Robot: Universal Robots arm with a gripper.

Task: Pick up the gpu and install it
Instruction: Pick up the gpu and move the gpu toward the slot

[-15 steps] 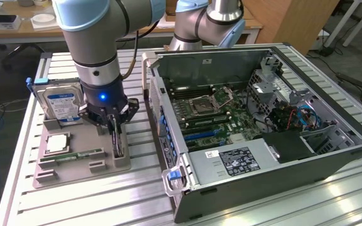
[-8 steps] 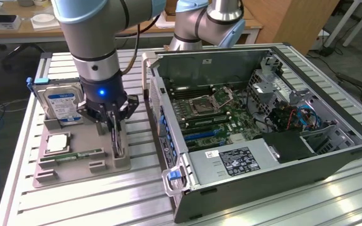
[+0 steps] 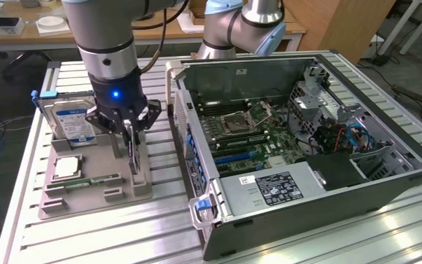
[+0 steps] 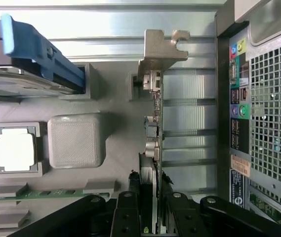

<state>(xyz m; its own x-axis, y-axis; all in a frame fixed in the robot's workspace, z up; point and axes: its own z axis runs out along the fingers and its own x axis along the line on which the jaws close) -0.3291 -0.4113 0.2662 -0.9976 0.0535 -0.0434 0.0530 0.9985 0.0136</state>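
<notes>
One pincer (image 3: 129,131) hangs over the grey holder (image 3: 86,190) on the bench (image 3: 108,236), its fingers (image 4: 134,186) drawn narrow and pressed against both faces of the gpu (image 3: 133,159). That card hangs on edge just above its slot in the holder, between the upright hard drive (image 3: 72,118) on the exterior view's left and the open computer case (image 3: 387,184) on its right.

From where I stand no wording reads clearly. The hard drive (image 3: 63,104) carries a blue-and-white label (image 3: 75,125), its print too small. The power supply (image 3: 242,199) has a black label (image 3: 275,188) with white print, unreadable; at its ten o'clock sits a small white sticker (image 3: 245,179), perhaps a brand mark.
</notes>
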